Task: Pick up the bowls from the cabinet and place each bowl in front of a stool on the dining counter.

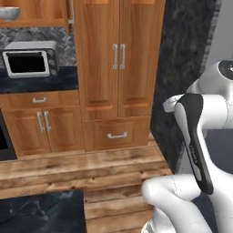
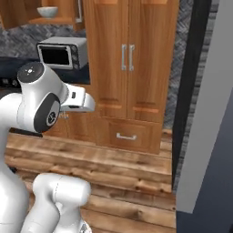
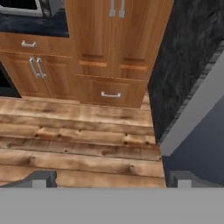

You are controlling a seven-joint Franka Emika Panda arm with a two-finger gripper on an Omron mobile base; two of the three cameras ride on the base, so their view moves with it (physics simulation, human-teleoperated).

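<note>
A grey-white bowl [image 1: 9,13] sits on the open cabinet [image 1: 36,22] shelf, high at upper left, above a silver microwave [image 1: 29,59] on a dark counter [image 1: 41,81]. The gripper [image 3: 111,179] hangs over the plank floor [image 3: 74,144] with its jaws spread wide, holding nothing. Tall wooden doors [image 1: 118,59] stand ahead. No writing is legible.

Even, soft light with no clear source; shadows are faint, no glare shows, and all pictures look slightly blurred and coarse.
</note>
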